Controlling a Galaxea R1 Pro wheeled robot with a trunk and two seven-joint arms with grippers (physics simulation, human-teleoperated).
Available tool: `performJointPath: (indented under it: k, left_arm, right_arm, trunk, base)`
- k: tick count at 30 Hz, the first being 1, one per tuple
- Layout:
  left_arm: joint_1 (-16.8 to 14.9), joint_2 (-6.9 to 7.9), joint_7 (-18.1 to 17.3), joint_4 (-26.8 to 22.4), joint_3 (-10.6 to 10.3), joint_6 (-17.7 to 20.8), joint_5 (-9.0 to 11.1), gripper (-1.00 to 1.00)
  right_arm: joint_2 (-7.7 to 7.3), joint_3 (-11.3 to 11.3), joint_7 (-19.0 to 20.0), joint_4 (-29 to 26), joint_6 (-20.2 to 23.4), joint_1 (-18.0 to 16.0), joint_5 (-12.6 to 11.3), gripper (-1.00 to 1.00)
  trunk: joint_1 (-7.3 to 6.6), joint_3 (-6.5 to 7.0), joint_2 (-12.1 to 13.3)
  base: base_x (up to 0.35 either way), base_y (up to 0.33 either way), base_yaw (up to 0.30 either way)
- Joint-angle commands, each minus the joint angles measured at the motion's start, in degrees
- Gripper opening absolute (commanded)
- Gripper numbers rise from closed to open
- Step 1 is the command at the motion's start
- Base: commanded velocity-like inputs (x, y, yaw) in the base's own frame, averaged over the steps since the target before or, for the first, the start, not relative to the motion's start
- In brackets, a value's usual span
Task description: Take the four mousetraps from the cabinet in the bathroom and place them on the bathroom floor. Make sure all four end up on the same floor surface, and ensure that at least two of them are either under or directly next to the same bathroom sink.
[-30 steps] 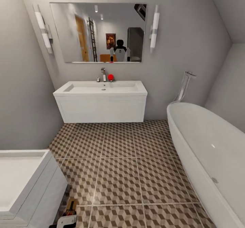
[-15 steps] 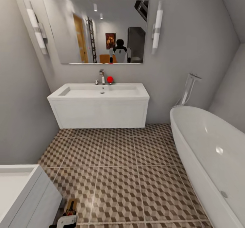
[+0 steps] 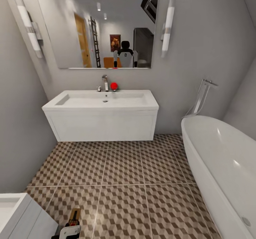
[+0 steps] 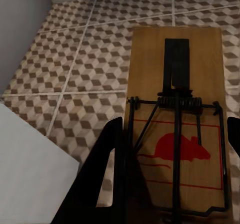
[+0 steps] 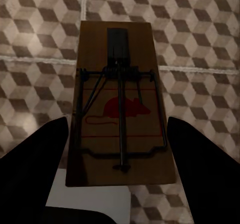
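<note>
The white sink point(image 3: 103, 100) with its chrome tap point(image 3: 105, 82) hangs on the far wall, straight ahead. Cube-patterned bathroom floor point(image 3: 124, 171) stretches from it toward me. At the lower edge of the head view my left gripper point(image 3: 70, 229) is shut on a brown mousetrap point(image 3: 74, 214). In the left wrist view that mousetrap point(image 4: 175, 68) sits between the dark fingers point(image 4: 107, 156) of the left gripper point(image 4: 172, 154), above the tiles. My right gripper point(image 5: 119, 156) is shut on a second mousetrap point(image 5: 117, 73), also above the tiles. The cabinet is in view under the sink.
A white oval bathtub point(image 3: 224, 160) fills the right side, with a chrome filler tap point(image 3: 202, 96) behind it. A white unit's corner point(image 3: 21, 217) stands at the lower left. A mirror point(image 3: 96, 30) hangs above the sink, and a red ball point(image 3: 113, 86) sits on the basin rim.
The whole head view has shifted: the camera has come closer to the sink, and the white unit has slid toward the lower left corner. Both mousetraps stay held.
</note>
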Motion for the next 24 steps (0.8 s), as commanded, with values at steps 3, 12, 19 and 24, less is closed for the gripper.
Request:
performJointPath:
  k: [3,12,19,24]
  left_arm:
    - [-0.1,-0.01,0.7,0.2,-0.5,-0.2,-0.2,-1.0]
    - [-0.1,-0.05,0.7,0.2,-0.5,-0.3,-0.3,-1.0]
    - [-0.1,-0.06,0.7,0.2,-0.5,-0.3,-0.3,-1.0]
    - [-0.1,-0.06,0.7,0.2,-0.5,-0.3,-0.3,-1.0]
  right_arm:
    - [-0.01,0.1,-0.2,0.1,-0.1,0.0,0.4,-1.0]
    - [-0.01,0.1,-0.2,0.1,-0.1,0.0,0.4,-1.0]
    - [-0.01,0.1,-0.2,0.1,-0.1,0.0,0.4,-1.0]
    - [-0.01,0.1,-0.2,0.1,-0.1,0.0,0.4,-1.0]
  trunk:
    - [0.03,-0.05,0.0]
    - [0.03,-0.05,0.0]
    - [0.03,-0.05,0.0]
    - [0.03,-0.05,0.0]
  base:
    - [0.33,0.0,0.0]
    - [0.128,0.0,0.0]
    - [0.001,0.0,0.0]
    - [0.039,0.0,0.0]
